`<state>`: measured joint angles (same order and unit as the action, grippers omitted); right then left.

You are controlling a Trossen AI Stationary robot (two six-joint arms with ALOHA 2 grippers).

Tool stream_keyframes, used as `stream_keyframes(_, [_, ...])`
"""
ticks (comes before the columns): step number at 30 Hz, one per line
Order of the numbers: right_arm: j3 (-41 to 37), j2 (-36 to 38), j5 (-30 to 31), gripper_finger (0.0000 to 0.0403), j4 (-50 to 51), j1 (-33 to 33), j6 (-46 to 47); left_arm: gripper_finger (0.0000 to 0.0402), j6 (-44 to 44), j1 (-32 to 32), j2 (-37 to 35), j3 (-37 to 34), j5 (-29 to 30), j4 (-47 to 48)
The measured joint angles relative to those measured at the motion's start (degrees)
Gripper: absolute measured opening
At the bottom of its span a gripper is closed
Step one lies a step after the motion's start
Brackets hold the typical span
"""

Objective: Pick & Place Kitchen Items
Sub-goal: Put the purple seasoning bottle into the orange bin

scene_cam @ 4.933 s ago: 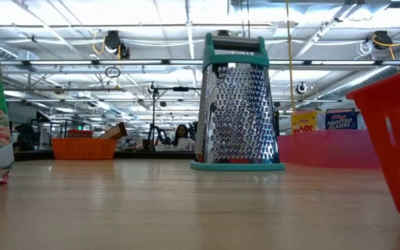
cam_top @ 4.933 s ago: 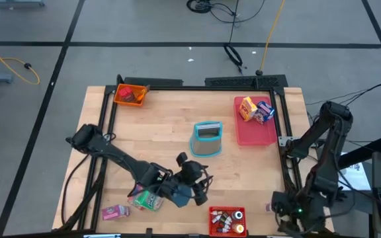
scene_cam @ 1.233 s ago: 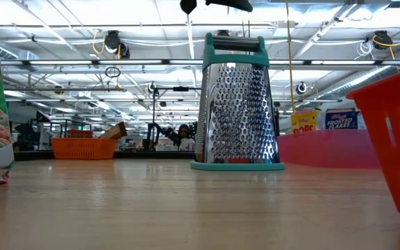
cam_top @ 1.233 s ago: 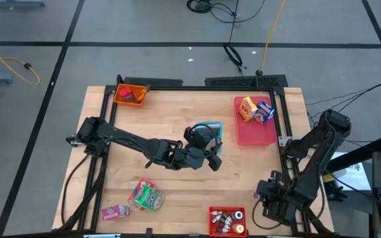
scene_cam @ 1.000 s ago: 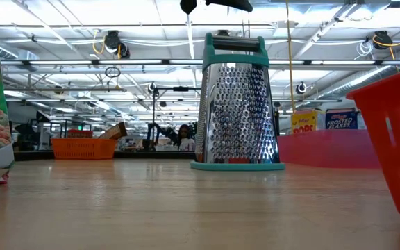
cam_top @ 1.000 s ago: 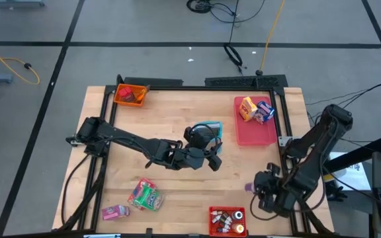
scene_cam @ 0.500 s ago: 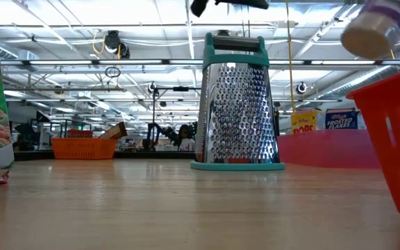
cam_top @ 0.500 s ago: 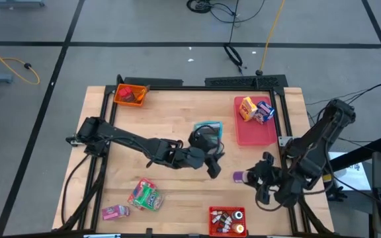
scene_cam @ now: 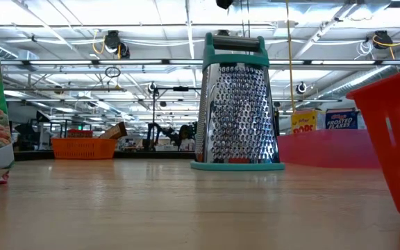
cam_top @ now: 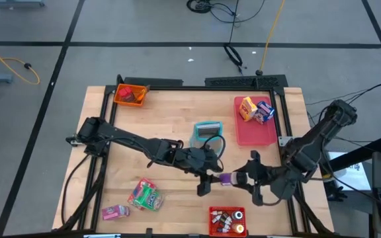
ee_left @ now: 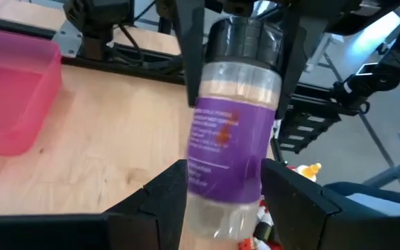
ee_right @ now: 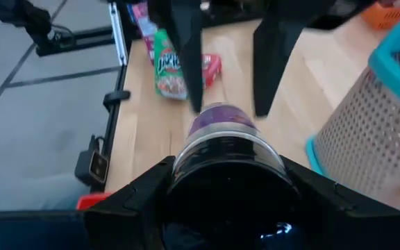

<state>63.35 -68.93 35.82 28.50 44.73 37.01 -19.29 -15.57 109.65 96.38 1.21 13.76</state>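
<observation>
A small clear bottle (cam_top: 227, 179) with a purple label and a dark cap hangs over the table's near middle, lying almost level. My right gripper (cam_top: 239, 178) is shut on its cap end, coming from the right. My left gripper (cam_top: 208, 183) is open and faces it from the left. Its two fingers (ee_left: 164, 203) stand on either side of the bottle's base end (ee_left: 217, 215). A teal-framed metal grater (cam_top: 208, 137) stands upright just beyond them. Snack packets (cam_top: 145, 196) lie near the front left corner. My right gripper pinches the bottle's dark cap (ee_left: 245, 40) between its two fingers (ee_right: 142, 196). It comes nearly level from the table's right, along the bottle. The bottle is clear of the table, base toward my left gripper. My left gripper flanks the base end; whether it touches, I cannot tell.
A pink tray (cam_top: 253, 132) with cereal boxes (cam_top: 256, 110) sits at the far right. An orange bin (cam_top: 131, 94) is in the far left corner. A red bin (cam_top: 227, 221) with small bottles stands at the near edge, just below the grippers. A pink packet (cam_top: 115, 211) lies front left.
My right gripper has carried the bottle up and toward the table's left, from near the front right edge to the near middle, turning it level. My left gripper has stayed nearly in place and turned to face the bottle.
</observation>
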Motion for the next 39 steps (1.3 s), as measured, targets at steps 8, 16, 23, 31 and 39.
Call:
stream_keyframes(8, [0.00, 0.00, -4.24, 0.0205, -4.03, -3.41, -5.06, 0.0184, -0.30, 0.16, 0.00, 0.00, -4.13, -0.21])
stream_keyframes(16, [0.00, -0.26, -6.53, 0.0205, -5.01, -4.94, -6.59, 0.0184, 1.21, 0.19, -0.07, 0.00, -7.39, 0.09])
stream_keyframes(23, [0.00, -0.46, -6.56, 0.0205, -6.00, -4.94, -7.42, 0.0204, 2.93, -0.61, -0.07, 0.00, -7.41, -0.27])
stream_keyframes(31, [0.00, -0.85, -5.62, 0.0205, -8.46, -5.68, -9.75, 0.0285, 2.69, -0.90, -0.04, 0.00, -6.13, -0.58])
stream_keyframes(39, [0.00, -2.40, -8.81, 0.0205, -11.69, -8.22, -12.63, 0.0305, 2.67, -1.00, 0.00, 0.00, -5.29, -0.39])
